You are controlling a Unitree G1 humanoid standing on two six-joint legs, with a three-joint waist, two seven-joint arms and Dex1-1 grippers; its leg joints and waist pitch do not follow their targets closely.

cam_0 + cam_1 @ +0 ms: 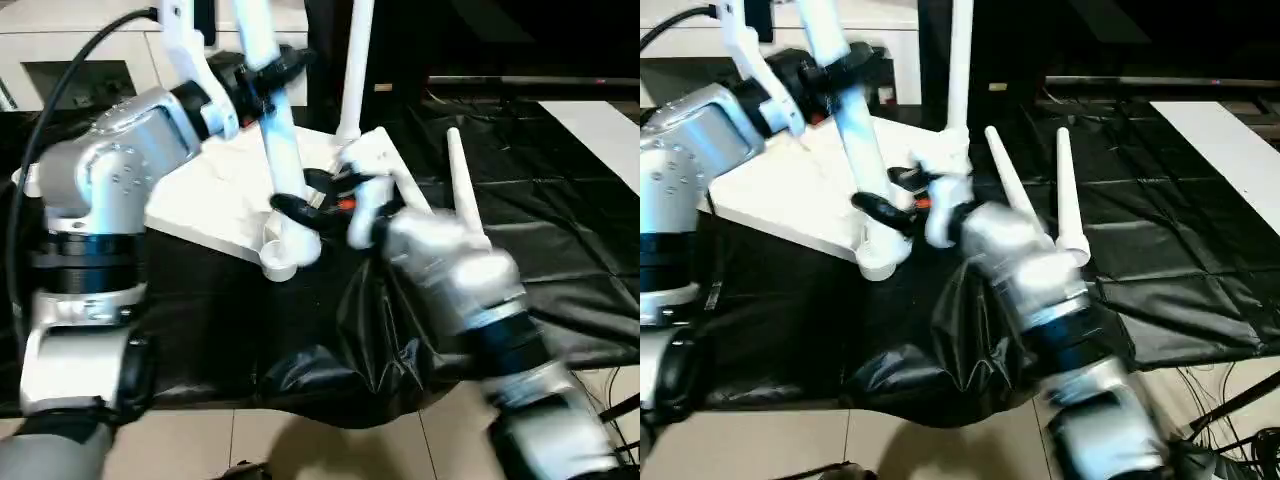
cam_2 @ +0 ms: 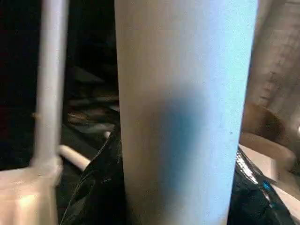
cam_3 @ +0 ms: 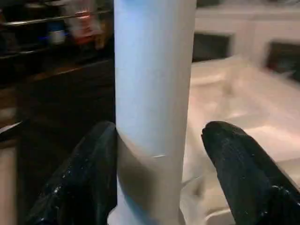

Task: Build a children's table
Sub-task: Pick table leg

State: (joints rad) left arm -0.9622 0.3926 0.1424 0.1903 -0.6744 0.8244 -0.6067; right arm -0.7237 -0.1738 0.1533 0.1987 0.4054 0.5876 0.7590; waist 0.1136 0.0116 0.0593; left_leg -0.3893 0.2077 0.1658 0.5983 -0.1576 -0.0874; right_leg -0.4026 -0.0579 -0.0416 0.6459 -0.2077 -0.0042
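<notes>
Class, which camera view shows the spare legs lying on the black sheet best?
The right eye view: both spare legs lie unblocked on the sheet. In the left eye view the right forearm covers one; the left wrist view catches a sliver.

The tabletop (image 1: pixel 215 195) lies upside down on the black-sheeted table (image 1: pixel 560 250), toward its left. One leg (image 1: pixel 278 120) is held at the near corner socket (image 1: pixel 285 255), tilted; a second leg (image 1: pixel 355 65) stands upright in the corner behind it. Two loose legs (image 1: pixel 1065 190) lie on the sheet to the right, side by side. Behind the tabletop stands a cabinet (image 1: pixel 80 60)
</notes>
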